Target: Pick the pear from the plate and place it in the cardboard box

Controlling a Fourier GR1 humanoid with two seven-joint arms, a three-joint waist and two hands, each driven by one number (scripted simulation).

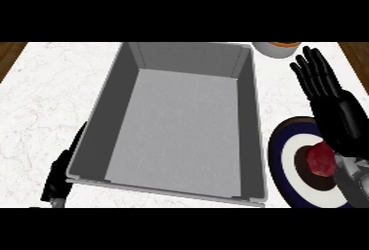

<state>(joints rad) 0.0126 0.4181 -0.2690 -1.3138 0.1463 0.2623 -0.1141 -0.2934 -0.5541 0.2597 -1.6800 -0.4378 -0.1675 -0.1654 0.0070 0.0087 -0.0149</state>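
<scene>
White marble desk | pear red, on plate, just beneath right robot hand wrist side, fingers straight, holding nothing | box left of it | left robot hand far side, fingers unclear | right nearer; pear's axis unclear.

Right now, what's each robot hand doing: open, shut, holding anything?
Left robot hand: cannot be told, mostly hidden beside the box.
Right robot hand: open, holding nothing.

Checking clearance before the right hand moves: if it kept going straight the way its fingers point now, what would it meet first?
Probably the white bowl-like dish at the counter's far edge. The black right hand points up-view, slightly left, fingers straight; only white marble counter shows between them. Height is unclear, so it might pass above.
</scene>
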